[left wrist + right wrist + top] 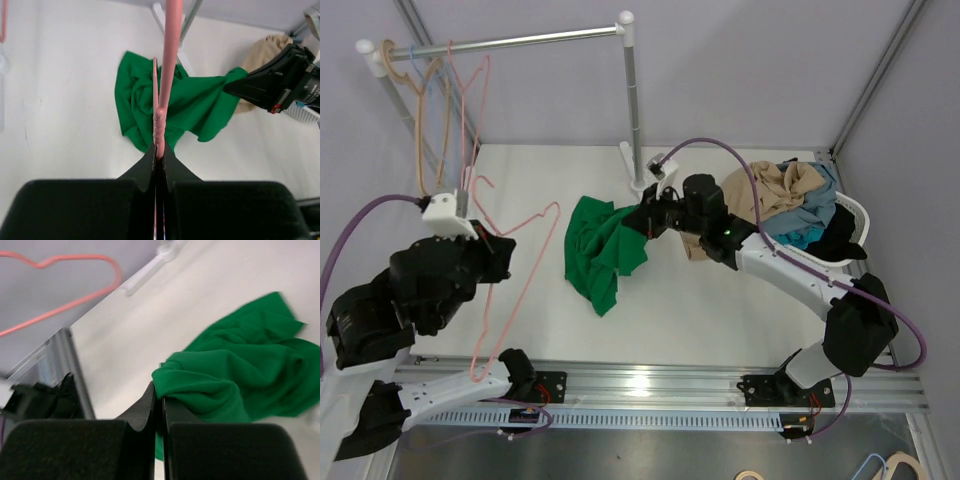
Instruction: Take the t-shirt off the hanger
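A green t-shirt point(598, 250) lies crumpled on the white table, off the hanger. My right gripper point(642, 218) is shut on a fold of the shirt point(210, 385) and lifts its right edge high above the table. My left gripper point(492, 238) is shut on the neck of a pink wire hanger point(525, 250), held bare above the table's left side. In the left wrist view the hanger's twisted neck point(161, 120) rises from between the closed fingers, with the shirt point(165, 107) on the table beyond it.
A clothes rail point(520, 42) with several hangers stands at the back left; its upright post point(633, 110) stands just behind the shirt. A white basket point(845, 225) of clothes sits at the right.
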Action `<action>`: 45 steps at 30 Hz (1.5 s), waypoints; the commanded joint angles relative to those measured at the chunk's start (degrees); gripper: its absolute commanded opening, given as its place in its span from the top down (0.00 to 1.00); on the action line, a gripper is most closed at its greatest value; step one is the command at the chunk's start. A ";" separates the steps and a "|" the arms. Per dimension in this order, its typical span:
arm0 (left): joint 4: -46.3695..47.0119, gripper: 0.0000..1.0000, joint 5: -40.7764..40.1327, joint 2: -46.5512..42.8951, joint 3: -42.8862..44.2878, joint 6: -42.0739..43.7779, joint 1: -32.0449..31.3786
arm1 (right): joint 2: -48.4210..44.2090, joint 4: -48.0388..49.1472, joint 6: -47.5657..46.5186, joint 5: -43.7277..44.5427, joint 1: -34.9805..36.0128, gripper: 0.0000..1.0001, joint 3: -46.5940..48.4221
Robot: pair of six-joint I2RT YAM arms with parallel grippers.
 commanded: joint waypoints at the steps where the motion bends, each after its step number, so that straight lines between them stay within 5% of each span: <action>1: 6.66 0.99 -6.82 -0.98 -1.21 2.35 -0.43 | -7.05 -2.54 -0.37 8.76 -4.56 1.00 6.68; 9: 11.08 0.99 -7.88 2.00 -0.68 5.61 -0.25 | -9.62 -13.73 -7.74 39.99 -18.27 1.00 33.04; 13: 12.84 0.99 -7.88 2.09 -1.39 6.75 0.53 | -5.85 -13.73 -11.09 42.82 -24.25 1.00 44.03; 18: 14.85 0.99 -6.48 2.27 -1.21 8.07 3.17 | -3.82 -5.49 -11.79 44.14 -27.77 1.00 47.39; 22: 17.67 0.99 -6.30 2.53 -1.21 10.09 5.63 | -1.27 -8.88 -11.62 44.23 -29.97 1.00 53.17; 25: 21.17 0.99 -3.94 3.85 -1.65 11.94 10.98 | -2.92 -9.95 -10.74 44.67 -30.59 1.00 50.13; 29: 24.53 0.99 6.77 6.39 0.01 12.38 21.87 | -9.69 -5.12 -8.64 45.63 -31.46 1.00 32.68; 37: 25.76 0.99 17.15 19.38 11.77 13.08 29.01 | -20.15 -9.59 3.31 45.29 -39.37 1.00 9.35; 40: 25.32 0.99 25.75 23.26 18.26 13.17 32.09 | -20.51 -13.98 9.01 45.02 -42.27 1.00 3.73; 45: 24.71 0.99 27.54 30.03 28.04 14.75 32.62 | -10.78 -22.76 13.87 40.39 -42.63 0.97 -0.51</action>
